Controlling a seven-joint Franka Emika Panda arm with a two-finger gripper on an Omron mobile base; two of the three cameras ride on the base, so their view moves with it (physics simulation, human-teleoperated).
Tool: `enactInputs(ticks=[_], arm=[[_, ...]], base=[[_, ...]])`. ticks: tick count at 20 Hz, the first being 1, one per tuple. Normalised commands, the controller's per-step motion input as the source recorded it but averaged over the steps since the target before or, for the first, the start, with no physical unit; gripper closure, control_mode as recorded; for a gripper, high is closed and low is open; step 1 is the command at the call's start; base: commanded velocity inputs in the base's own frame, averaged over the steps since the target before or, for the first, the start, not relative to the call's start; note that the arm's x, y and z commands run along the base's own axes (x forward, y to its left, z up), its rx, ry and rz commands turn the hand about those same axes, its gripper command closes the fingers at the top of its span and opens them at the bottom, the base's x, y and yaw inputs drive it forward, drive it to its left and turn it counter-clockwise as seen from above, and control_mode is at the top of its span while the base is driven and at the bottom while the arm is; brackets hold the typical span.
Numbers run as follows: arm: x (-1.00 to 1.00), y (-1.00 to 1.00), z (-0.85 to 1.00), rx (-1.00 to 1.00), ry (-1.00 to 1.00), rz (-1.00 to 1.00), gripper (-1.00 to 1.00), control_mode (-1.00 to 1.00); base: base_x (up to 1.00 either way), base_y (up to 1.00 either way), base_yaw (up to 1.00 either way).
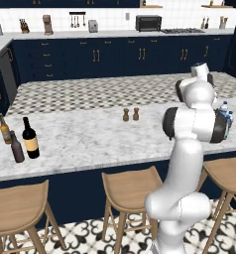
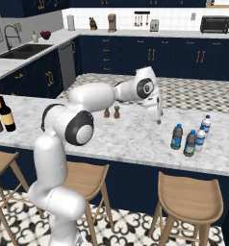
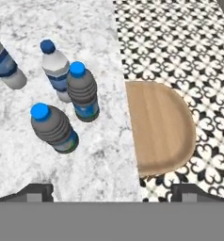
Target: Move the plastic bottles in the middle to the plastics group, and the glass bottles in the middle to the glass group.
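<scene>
Two grey-tinted plastic bottles (image 3: 52, 128) (image 3: 84, 92) with blue caps stand upright near the counter's edge, right beside the whitish bottles of the plastics group (image 3: 57, 70) (image 3: 5, 66). In the right base view the grey pair (image 2: 177, 137) (image 2: 189, 143) stands in front of the whitish pair (image 2: 205, 124). My gripper (image 2: 158, 118) hangs open above the counter, up and left of them, with nothing between its fingers (image 3: 36, 192). At the counter's far left the tall wine bottle (image 1: 30, 138) stands by the amber bottle (image 1: 4, 129) and the dark brown bottle (image 1: 17, 147) of the glass group.
Two small brown shakers (image 1: 125, 115) stand mid-counter. Wooden stools (image 3: 156, 127) line the near side below the marble counter's edge (image 3: 121, 141). A back counter carries a toaster oven (image 1: 148, 23) and a sink (image 2: 20, 50).
</scene>
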Motion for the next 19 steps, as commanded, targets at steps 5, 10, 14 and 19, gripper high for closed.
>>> enactInputs(ticks=[5,10,14,19], arm=[[-0.81,0.8,0.01,-0.07,0.02,0.63,-1.0,-1.0],[-0.77,0.7,0.19,-0.06,0.04,0.69,-1.0,-1.0],[-0.6,0.25,0.95,-0.03,-0.02,0.47,-1.0,-1.0],[-0.41,0.17,1.0,-0.04,-0.01,0.38,-1.0,-1.0]], base=[[0.0,0.0,0.0],[0.0,0.0,0.0],[0.0,0.0,0.0],[0.0,0.0,0.0]])
